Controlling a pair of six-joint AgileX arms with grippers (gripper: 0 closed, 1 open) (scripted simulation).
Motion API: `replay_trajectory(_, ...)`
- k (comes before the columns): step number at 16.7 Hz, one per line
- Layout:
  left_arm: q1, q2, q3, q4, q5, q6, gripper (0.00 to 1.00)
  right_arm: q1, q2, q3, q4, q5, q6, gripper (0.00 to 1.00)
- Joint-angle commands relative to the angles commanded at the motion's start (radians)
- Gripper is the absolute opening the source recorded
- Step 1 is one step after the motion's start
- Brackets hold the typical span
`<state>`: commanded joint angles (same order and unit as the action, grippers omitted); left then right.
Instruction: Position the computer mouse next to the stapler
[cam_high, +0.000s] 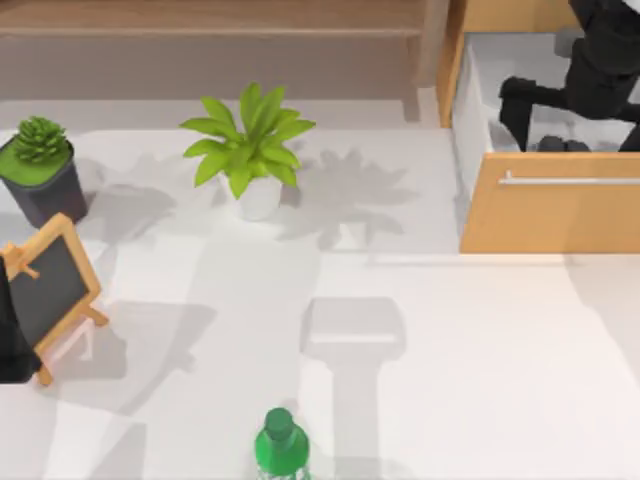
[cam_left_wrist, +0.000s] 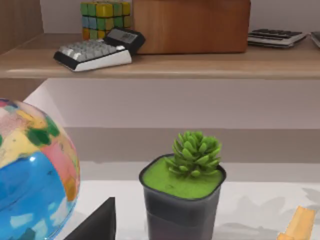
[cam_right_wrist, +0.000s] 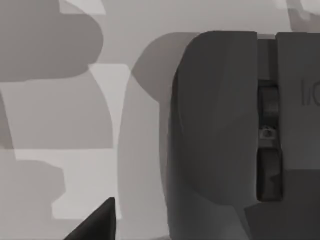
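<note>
The right arm's jaws (cam_high: 565, 143) hang down inside the open drawer (cam_high: 550, 215) at the surface's upper right, whether apart or together cannot be told. Directly below them, seen close in the right wrist view, the dark grey computer mouse (cam_right_wrist: 225, 140) lies on the drawer's pale floor, its scroll wheel (cam_right_wrist: 268, 132) visible between the two buttons. The left arm (cam_high: 12, 330) sits parked at the surface's left edge, beside a small chalkboard easel (cam_high: 45, 285). Its wrist view looks past a colourful globe (cam_left_wrist: 30, 175) to a succulent in a dark pot (cam_left_wrist: 182, 200) and, on a wooden shelf (cam_left_wrist: 200, 62), a calculator (cam_left_wrist: 92, 52) and puzzle cube (cam_left_wrist: 105, 15).
</note>
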<state>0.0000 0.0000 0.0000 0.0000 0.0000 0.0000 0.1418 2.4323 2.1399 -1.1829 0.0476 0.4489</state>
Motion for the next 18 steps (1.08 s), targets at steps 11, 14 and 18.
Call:
replay_trajectory(11,0.0,0.0,0.0,0.0,0.0,0.0,1.0,0.002,0.006,-0.04,0.048,0.001,-0.001,1.0)
replay_trajectory(14,0.0,0.0,0.0,0.0,0.0,0.0,1.0,0.002,0.005,-0.047,0.058,0.003,-0.001,1.0)
replay_trajectory(18,0.0,0.0,0.0,0.0,0.0,0.0,1.0,0.002,0.031,-0.058,0.09,0.001,0.0,1.0)
